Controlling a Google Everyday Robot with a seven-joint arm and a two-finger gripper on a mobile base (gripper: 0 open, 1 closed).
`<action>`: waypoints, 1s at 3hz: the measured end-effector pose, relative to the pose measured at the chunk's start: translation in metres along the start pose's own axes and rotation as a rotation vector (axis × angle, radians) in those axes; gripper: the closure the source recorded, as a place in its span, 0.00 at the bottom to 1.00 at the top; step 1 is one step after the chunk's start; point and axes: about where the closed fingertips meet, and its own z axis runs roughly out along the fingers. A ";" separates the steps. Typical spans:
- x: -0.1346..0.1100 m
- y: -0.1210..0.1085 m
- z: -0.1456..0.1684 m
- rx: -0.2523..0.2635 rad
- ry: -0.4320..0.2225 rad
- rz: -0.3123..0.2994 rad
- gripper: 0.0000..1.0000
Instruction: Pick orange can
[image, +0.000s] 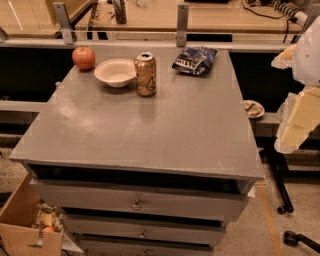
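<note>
The orange can stands upright on the far part of the grey cabinet top, just right of a white bowl. It is copper-orange with a silver top and pale script, and taller than the bowl. My gripper shows as pale cream parts at the right edge of the view, beyond the cabinet's right side. It is well to the right of the can, nearer the camera, and apart from it. It holds nothing that I can see.
A red-orange apple lies left of the bowl. A dark blue chip bag lies at the back right. A rail with metal posts runs behind the cabinet. Drawers sit below, and a cardboard box stands at the lower left.
</note>
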 end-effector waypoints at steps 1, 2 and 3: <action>0.000 0.000 0.000 0.000 0.000 0.000 0.00; -0.024 -0.022 0.023 -0.004 -0.077 0.054 0.00; -0.045 -0.040 0.051 0.015 -0.135 0.151 0.00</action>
